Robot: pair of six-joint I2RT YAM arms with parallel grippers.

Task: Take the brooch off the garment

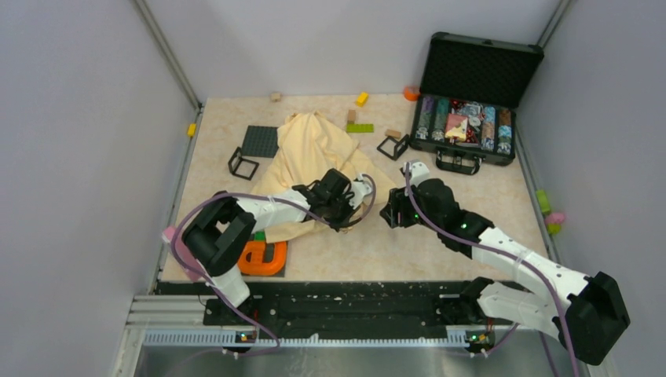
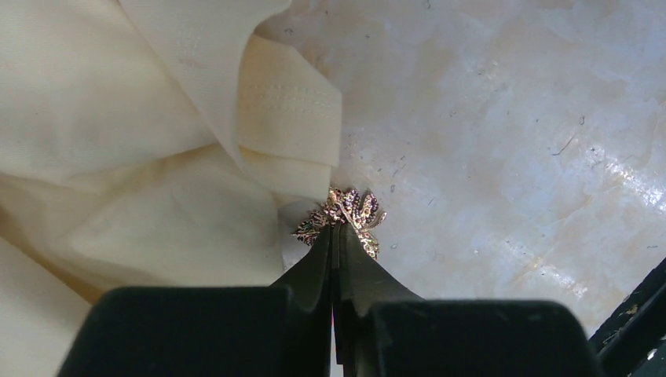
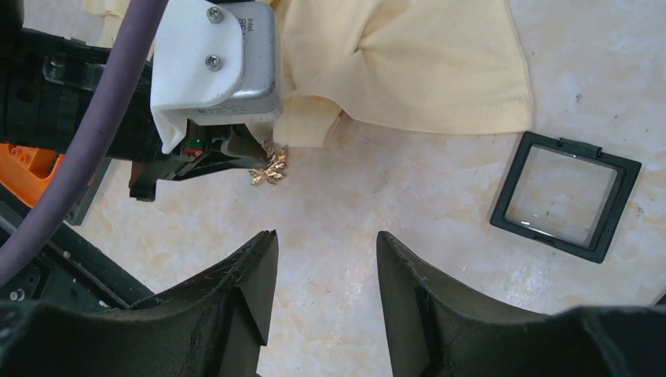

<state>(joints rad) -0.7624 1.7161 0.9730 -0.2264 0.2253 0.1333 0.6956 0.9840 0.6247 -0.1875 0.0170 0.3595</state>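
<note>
The brooch (image 2: 345,212) is a tiny gold leaf-like piece, pinched at the tips of my left gripper (image 2: 338,229), which is shut on it. It sits right at the corner of a fold of the cream-yellow garment (image 2: 118,157), just above the marble tabletop; I cannot tell whether it is still pinned in the cloth. In the right wrist view the brooch (image 3: 268,167) shows beside the garment (image 3: 424,71). My right gripper (image 3: 326,236) is open and empty, a short way to the right of the brooch. From above, the left gripper (image 1: 345,208) and right gripper (image 1: 390,216) face each other at the garment's (image 1: 306,153) near edge.
A small black square frame (image 3: 565,196) lies right of the right gripper; one more (image 1: 243,163) (image 1: 393,146) lies left of the garment. A dark baseplate (image 1: 260,141), an open black case (image 1: 471,102), an orange piece (image 1: 263,258) and loose bricks (image 1: 360,127) lie around.
</note>
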